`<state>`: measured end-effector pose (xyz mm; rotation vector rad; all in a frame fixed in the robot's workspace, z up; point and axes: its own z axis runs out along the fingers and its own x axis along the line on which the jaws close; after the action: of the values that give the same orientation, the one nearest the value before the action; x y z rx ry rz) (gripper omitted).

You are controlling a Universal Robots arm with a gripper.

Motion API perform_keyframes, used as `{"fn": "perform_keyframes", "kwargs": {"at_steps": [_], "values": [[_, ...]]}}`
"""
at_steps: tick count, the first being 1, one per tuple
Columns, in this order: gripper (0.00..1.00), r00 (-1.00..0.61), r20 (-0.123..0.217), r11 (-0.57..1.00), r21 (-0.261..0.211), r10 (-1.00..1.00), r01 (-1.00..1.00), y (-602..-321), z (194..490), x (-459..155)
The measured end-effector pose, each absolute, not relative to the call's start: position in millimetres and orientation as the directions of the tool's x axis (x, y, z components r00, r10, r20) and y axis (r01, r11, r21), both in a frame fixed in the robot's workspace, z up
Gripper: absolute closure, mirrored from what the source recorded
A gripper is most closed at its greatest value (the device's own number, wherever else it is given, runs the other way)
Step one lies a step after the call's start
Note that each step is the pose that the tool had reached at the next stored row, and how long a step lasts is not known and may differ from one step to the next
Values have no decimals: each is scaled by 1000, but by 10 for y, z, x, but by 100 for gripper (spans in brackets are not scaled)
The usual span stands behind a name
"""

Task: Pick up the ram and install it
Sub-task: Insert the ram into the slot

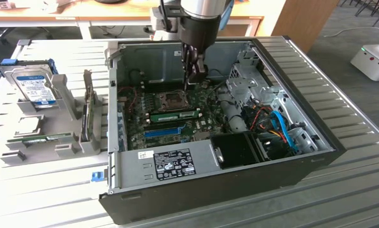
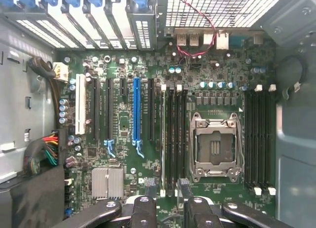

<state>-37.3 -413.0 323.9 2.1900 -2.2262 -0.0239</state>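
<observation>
A thin green ram stick [image 1: 46, 139] lies in the grey plastic rack [image 1: 67, 102] at the worktop's [image 1: 50, 199] edge on the exterior view's left, its twin [image 1: 176, 115] sits slotted in the green motherboard [image 1: 208, 114], and beyond, the black gripper [image 1: 194, 80], slightly open and empty, might clip slots if swept sideways.

You work at a white ribbed metal tabletop [image 1: 50, 190]. Beyond it stands a light wooden desk [image 1: 81, 13]. The grey carpet floor [image 1: 348, 28] lies toward the exterior view's right. Lighting is even.
</observation>
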Motion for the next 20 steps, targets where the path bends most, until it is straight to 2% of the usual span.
{"fn": "perform_keyframes", "kwargs": {"at_steps": [20], "values": [[69,-16,2,16,24,-1000,-1000,-4130,3432,-372]]}}
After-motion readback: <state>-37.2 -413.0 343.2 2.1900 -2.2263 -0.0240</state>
